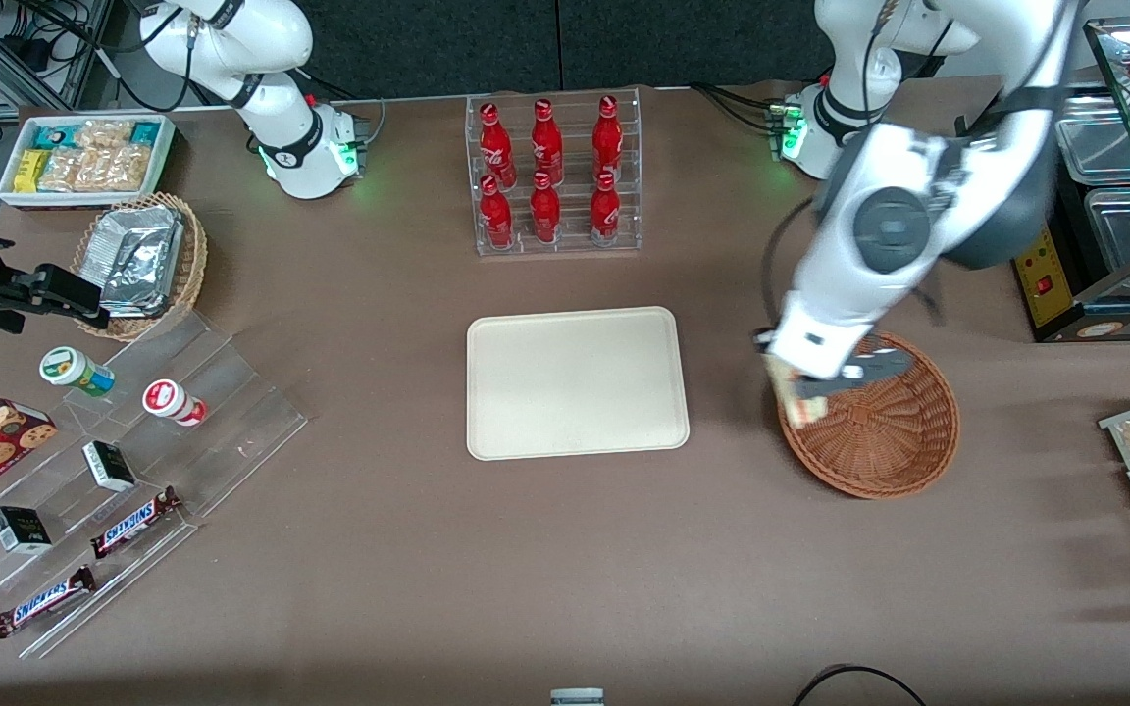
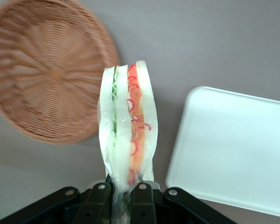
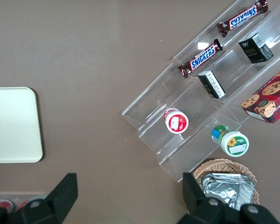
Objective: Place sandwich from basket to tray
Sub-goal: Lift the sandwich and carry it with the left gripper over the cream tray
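White arm held high over basket [image 1: 879, 431] rim, tool [image 2: 122, 192] clamped on upright sandwich [image 2: 126, 135], tray [image 1: 577, 382] beside

The front camera looks steeply down over the whole counter [image 1: 408, 549]. The left wrist camera hangs close above its gripper [image 2: 123, 193], sharing the tray [image 1: 575, 382] and basket [image 1: 884, 441] with it.

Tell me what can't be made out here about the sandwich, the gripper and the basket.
- Front view: the gripper covers part of the sandwich.
- Left wrist view: the sandwich's held end is hidden between the jaws, which are shut on it.
- Left wrist view: the basket is cut off by the picture's edge and blurred.
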You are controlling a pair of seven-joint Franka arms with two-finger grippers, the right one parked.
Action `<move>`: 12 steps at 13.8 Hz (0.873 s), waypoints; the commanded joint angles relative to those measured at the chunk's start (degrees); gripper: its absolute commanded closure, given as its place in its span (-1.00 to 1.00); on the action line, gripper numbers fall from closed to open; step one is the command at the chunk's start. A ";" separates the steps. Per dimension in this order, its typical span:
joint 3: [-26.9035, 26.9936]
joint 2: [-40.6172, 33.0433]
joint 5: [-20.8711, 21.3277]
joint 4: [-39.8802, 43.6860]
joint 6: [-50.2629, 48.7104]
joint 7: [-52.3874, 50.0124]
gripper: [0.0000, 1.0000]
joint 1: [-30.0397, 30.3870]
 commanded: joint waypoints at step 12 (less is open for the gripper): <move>0.77 25.90 1.34 16.99 17.09 -12.68 1.00 -21.51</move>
